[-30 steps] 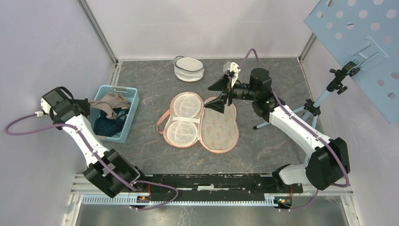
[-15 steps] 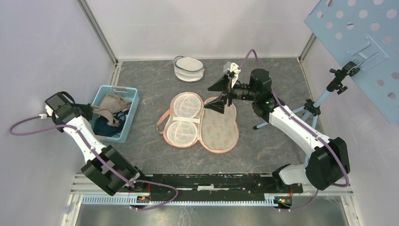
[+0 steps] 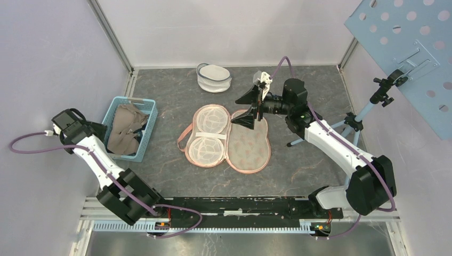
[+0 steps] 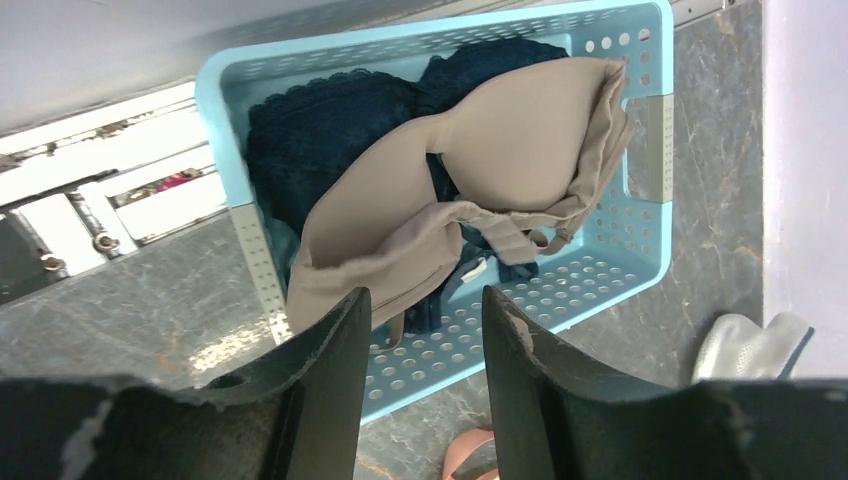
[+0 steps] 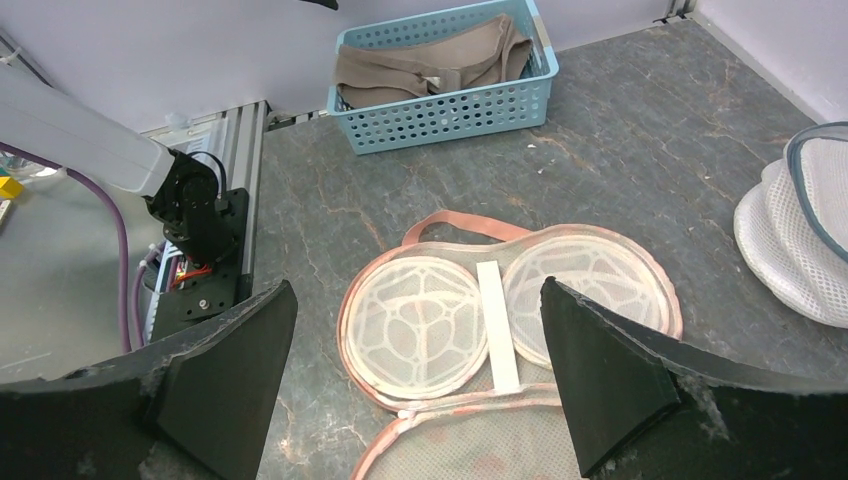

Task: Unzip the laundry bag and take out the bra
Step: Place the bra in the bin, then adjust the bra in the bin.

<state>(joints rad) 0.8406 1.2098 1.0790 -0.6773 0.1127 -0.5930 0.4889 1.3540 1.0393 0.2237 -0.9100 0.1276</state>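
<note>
The pink-edged mesh laundry bag (image 3: 224, 137) lies unzipped and spread flat in the middle of the table, its two round cups (image 5: 500, 310) facing up. The beige bra (image 3: 123, 130) rests loose in the blue basket (image 3: 150, 128) at the left, on top of dark blue lace underwear (image 4: 330, 130). My left gripper (image 3: 102, 129) hovers over the basket's near-left side, open, and in the left wrist view nothing sits between the fingers of this gripper (image 4: 425, 295). The right gripper (image 3: 245, 108) hangs wide open above the bag's far edge, holding nothing.
A second white mesh bag (image 3: 214, 77) with a dark rim stands at the back centre. A tripod stand (image 3: 352, 122) and a perforated blue board (image 3: 405, 32) occupy the right side. White walls close the table at left and back.
My left gripper has opened and let go of the beige bra, which dropped into the basket. The left arm moved down and a little toward the near side. The right arm held still.
</note>
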